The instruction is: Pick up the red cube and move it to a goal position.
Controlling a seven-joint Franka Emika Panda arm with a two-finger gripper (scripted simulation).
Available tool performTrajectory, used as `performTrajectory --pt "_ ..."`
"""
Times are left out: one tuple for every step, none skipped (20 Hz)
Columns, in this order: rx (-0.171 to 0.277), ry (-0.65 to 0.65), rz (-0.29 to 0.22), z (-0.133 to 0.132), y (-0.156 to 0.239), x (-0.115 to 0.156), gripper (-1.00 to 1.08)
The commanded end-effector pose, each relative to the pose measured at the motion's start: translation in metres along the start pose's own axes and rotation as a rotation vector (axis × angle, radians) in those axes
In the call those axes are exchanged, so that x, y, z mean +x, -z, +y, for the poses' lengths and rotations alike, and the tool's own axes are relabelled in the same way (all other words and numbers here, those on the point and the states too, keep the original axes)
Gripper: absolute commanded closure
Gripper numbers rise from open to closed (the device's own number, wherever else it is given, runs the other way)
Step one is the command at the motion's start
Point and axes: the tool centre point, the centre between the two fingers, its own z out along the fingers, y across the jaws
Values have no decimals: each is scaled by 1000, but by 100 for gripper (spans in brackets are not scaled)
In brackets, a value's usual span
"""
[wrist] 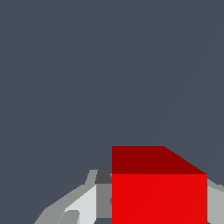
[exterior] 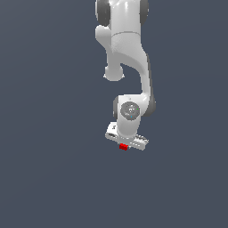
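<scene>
The red cube (exterior: pixel 123 147) is sitting right under the white pincer (exterior: pixel 124 146) of the robot arm (exterior: pixel 127 58), which is reaching down the middle of the exterior view over a plain dark grey floor (exterior: pixel 44 178). In the wrist view the cube (wrist: pixel 159 192) is filling the space between the pincer's grey fingers (wrist: pixel 81 205), with a finger showing close on either side of it. The pincer is appearing closed down to the cube's width and looking as though it is gripping it, though whether the pads are actually pressing on the faces is too fine to tell from here. Whether the cube is resting on the floor or already raised is also unclear, since no shadow or gap is showing.

No goal marker is showing in either view. Judging from this, the step in hand is securing the grasp and carrying the cube off. Doing it well is looking like a matter of keeping the squeeze firm and even, lifting straight up before travelling sideways, and moving smoothly so the small block is not twisting or slipping out of the fingers
</scene>
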Motion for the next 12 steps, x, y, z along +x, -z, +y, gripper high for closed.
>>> performTrajectory --pt "0 0 0 0 0 0 108" --pt "0 0 0 0 0 0 108" --pt "0 0 0 0 0 0 108" --pt "0 0 0 0 0 0 108" --pt "0 0 0 0 0 0 108" --pt "0 0 0 0 0 0 108" --pt "0 0 0 0 0 0 108" --pt "0 0 0 0 0 0 108" --pt "0 0 0 0 0 0 108" --pt "0 0 0 0 0 0 108" --pt "0 0 0 1 1 0 108" --pt "0 0 0 2 2 0 108"
